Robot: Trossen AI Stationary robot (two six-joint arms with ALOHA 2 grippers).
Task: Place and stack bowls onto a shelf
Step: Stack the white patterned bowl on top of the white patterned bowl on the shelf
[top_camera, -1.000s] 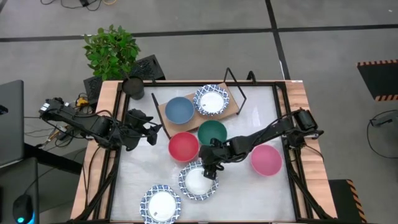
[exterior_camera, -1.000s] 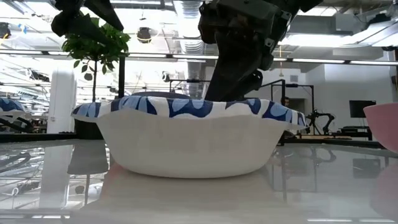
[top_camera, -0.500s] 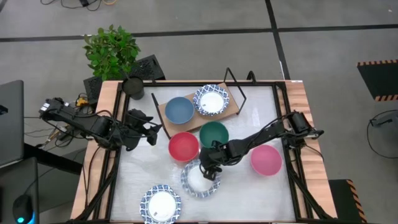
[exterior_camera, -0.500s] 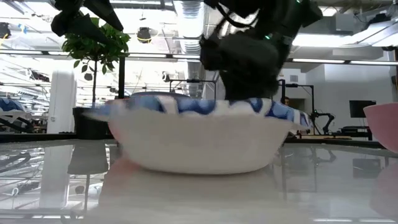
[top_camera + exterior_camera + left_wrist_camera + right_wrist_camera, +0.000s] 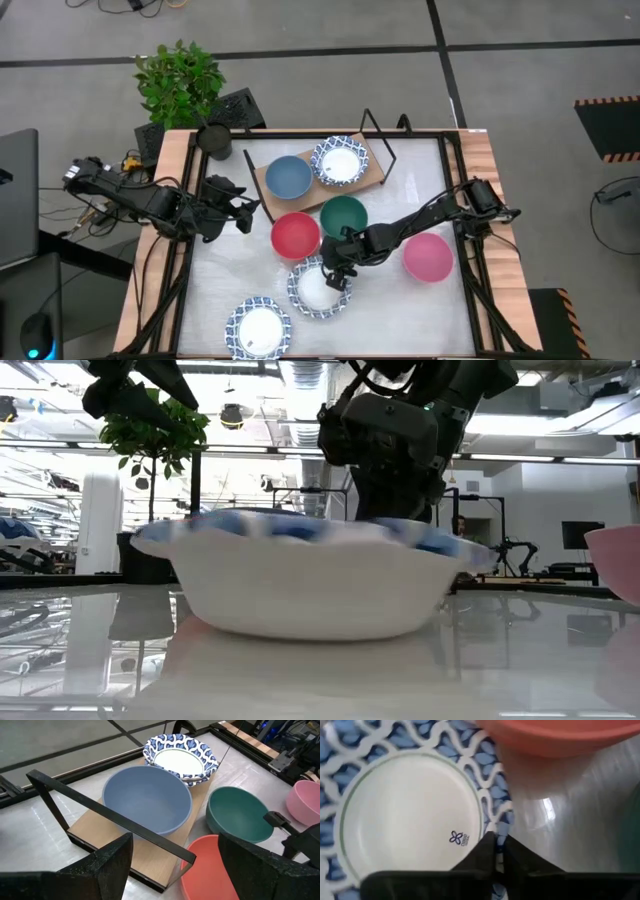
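Right gripper [image 5: 338, 272]: lowered over the far rim of a patterned bowl [image 5: 318, 290] at mid-table, fingers pinched together on that blue-and-white rim, as the right wrist view shows, with one finger [image 5: 481, 851] on the inner side. Held item: white bowl with blue patterned rim, seemingly resting on or barely off the white tabletop [image 5: 400, 320]; the low view shows its rim blurred, which suggests motion. Adjacent items: red bowl [image 5: 295, 235] just beside the held bowl's far edge, green bowl [image 5: 342, 214] near it, pink bowl [image 5: 428, 256] well apart toward the right side. Second loose patterned bowl [image 5: 259, 329] near the front edge. Shelf [image 5: 268, 176]: wooden board on black wire frame at the back of the table, carrying a blue bowl [image 5: 288, 177] and another patterned bowl [image 5: 340, 161] side by side. Left gripper [image 5: 244, 205]: waiting at the table's left side facing the shelf, fingers parted. Hazards: a one-sided rim pinch may let the bowl tilt or slip free on lifting; the red bowl sits close enough to be nudged; a carry toward the shelf could catch the wire frame or knock the bowls already there.
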